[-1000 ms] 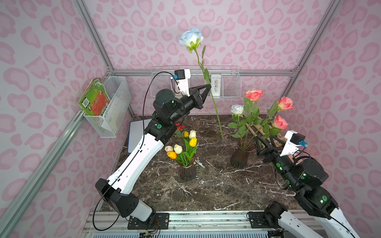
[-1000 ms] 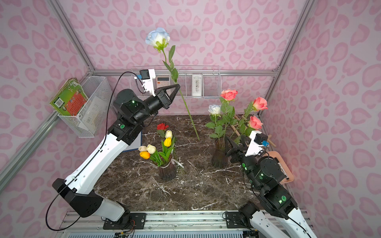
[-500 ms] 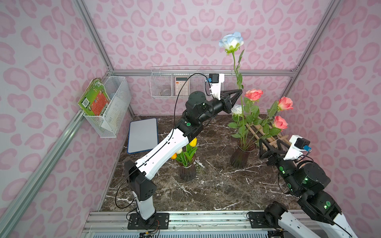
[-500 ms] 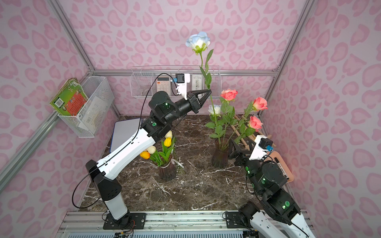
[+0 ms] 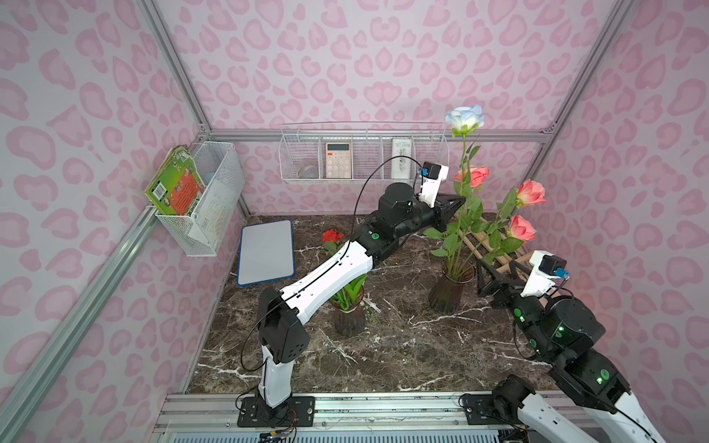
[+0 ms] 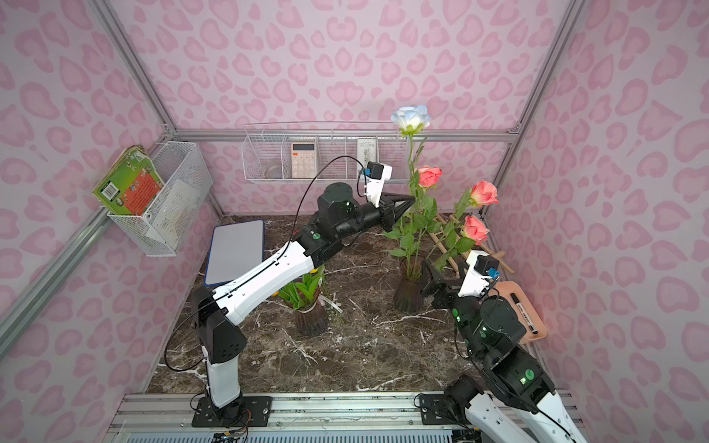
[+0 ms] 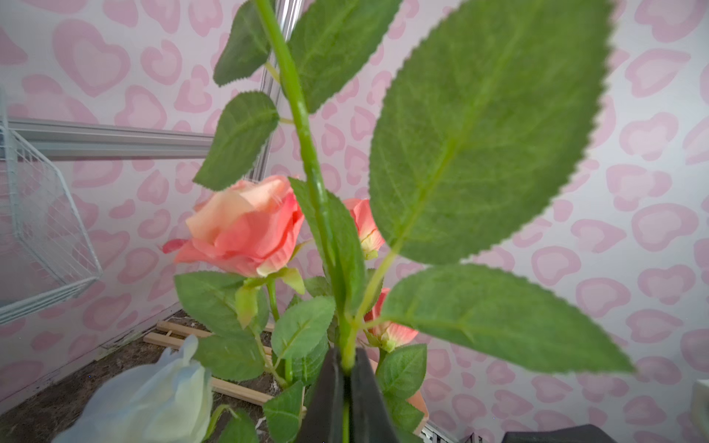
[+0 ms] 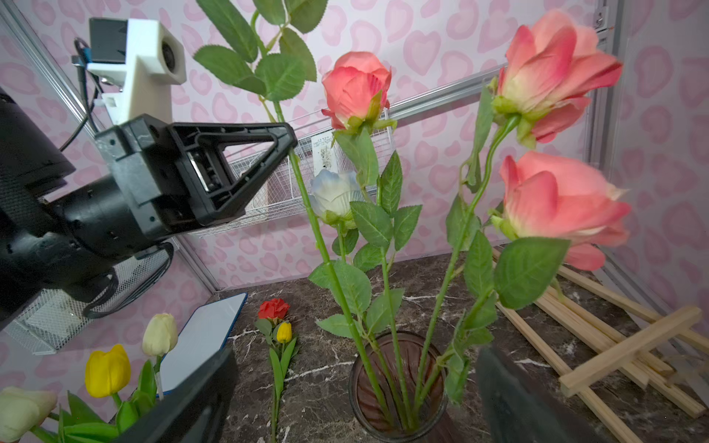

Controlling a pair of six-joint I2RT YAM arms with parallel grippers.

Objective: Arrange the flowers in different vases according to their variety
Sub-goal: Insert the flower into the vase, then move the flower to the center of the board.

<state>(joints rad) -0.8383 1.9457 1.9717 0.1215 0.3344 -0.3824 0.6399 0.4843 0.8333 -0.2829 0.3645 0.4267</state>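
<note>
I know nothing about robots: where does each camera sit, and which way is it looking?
Top views: high in front, looking down on the table, rose vase and tulip vase; left arm and right arm show.
Left wrist: on the left arm, looking along the rose stem it grips toward pink roses; its shut fingers show.
Right wrist: on the right arm, looking into the rose vase; its open fingers and the left gripper show.
Shared: both wrist views catch the pink roses.
</note>
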